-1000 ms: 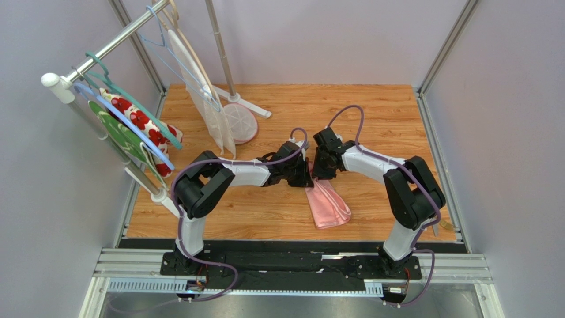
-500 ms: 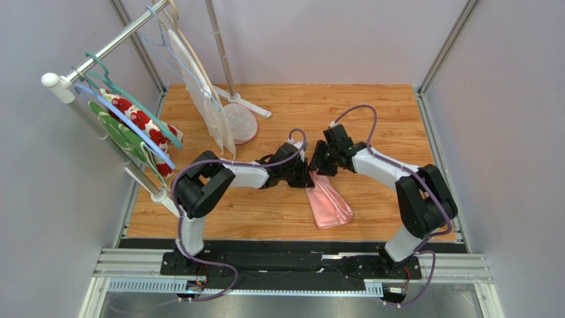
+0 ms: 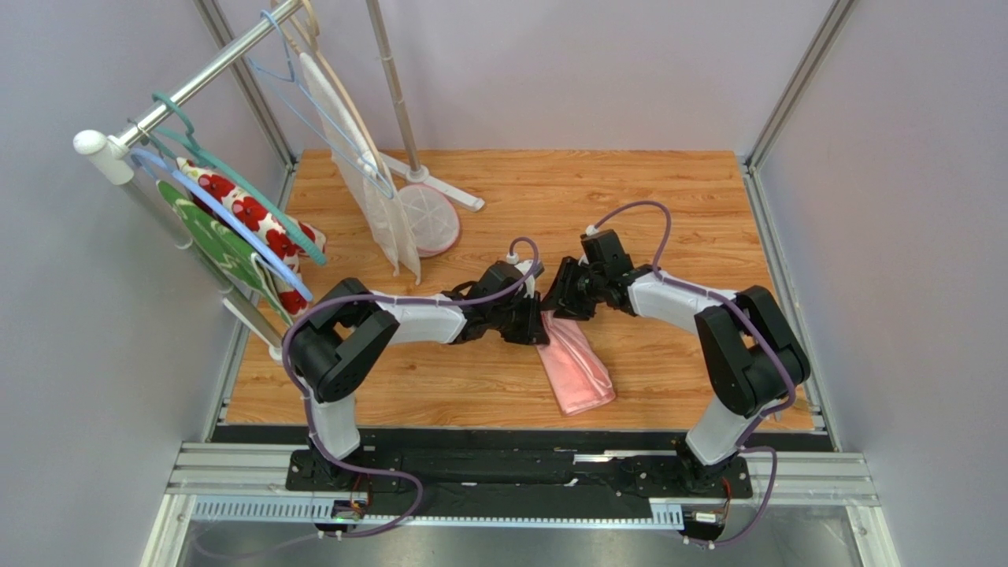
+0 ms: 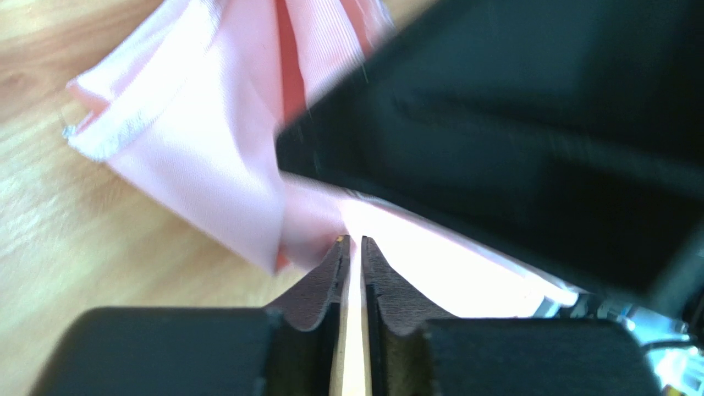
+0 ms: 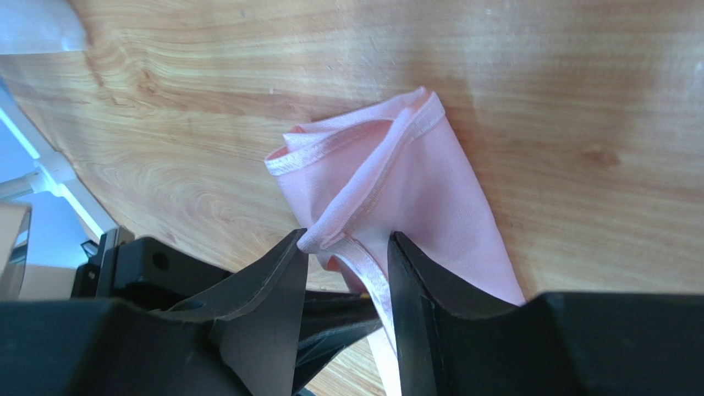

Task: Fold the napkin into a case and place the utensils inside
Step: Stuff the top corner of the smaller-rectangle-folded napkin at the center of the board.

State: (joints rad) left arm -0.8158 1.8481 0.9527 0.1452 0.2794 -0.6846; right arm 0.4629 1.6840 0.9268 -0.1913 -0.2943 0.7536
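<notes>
Both arms reach in to one spot mid-table, wrists nearly touching. The napkin lies there as a narrow pink strip, running from the grippers back toward the near edge. Its far end is bunched and lifted.

Left gripper: jaws a bare slit apart, tips against a crease, nothing visibly caught between them.

Right gripper: jaws about half open, straddling the hemmed corner fold, not clamped on it as far as I can see.

Judgement: both work the same end because that is where the pocket mouth gets shaped. Utensils mostly hidden by the right arm, at the right near corner; case not finished.
</notes>
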